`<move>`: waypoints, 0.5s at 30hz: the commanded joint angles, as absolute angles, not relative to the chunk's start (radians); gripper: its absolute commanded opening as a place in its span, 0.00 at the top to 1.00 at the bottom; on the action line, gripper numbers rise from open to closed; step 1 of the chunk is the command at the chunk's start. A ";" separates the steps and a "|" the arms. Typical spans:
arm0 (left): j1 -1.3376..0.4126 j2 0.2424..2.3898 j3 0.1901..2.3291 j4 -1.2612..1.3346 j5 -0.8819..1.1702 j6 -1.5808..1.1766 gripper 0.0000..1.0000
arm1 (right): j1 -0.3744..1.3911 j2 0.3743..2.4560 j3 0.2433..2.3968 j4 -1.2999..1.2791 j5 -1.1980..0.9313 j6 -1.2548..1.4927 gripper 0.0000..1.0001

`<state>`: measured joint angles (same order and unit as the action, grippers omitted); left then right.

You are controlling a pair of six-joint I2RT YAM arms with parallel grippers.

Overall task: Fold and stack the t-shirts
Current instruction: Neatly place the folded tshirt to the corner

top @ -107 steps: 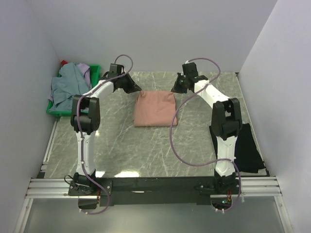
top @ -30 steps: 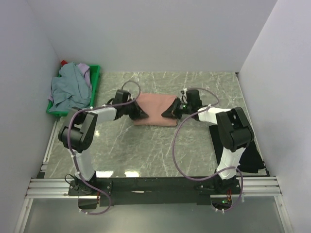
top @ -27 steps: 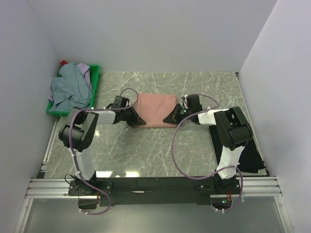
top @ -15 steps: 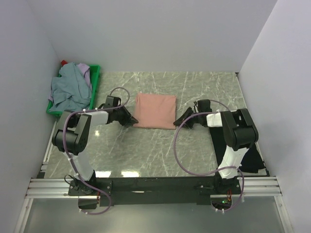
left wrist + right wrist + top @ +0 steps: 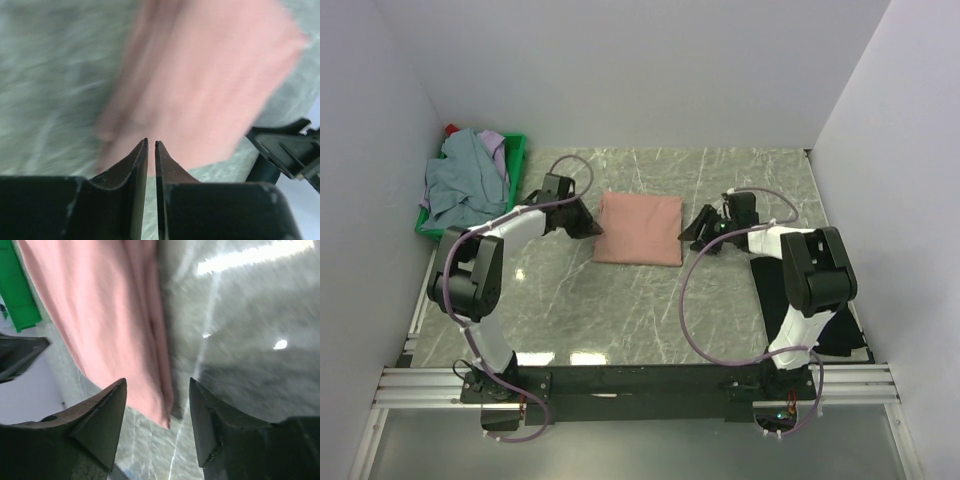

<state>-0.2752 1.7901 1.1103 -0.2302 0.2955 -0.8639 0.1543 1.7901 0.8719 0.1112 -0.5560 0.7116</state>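
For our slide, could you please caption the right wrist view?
Open right gripper beside the folded salmon-pink cloth t-shirt on the marbled table.

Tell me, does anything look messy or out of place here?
Only the crumpled shirts heaped over the rim of the green crate. The folded pink shirt lies flat and tidy on the table.
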 commanded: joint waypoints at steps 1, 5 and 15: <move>-0.324 1.795 1.205 -0.278 0.262 -0.812 0.84 | 0.193 1.818 0.978 0.075 -0.476 0.644 0.39; -0.341 1.847 1.241 -0.275 0.288 -0.818 0.85 | 0.233 1.903 1.055 0.019 -0.405 0.658 0.39; -0.356 1.845 1.276 -0.304 0.291 -0.810 0.85 | 0.347 2.019 1.215 -0.133 -0.175 0.681 0.41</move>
<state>-0.3515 1.8675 1.2270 -0.2970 0.2901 -0.8322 0.3088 1.9736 1.1919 -0.0280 -0.3061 0.6842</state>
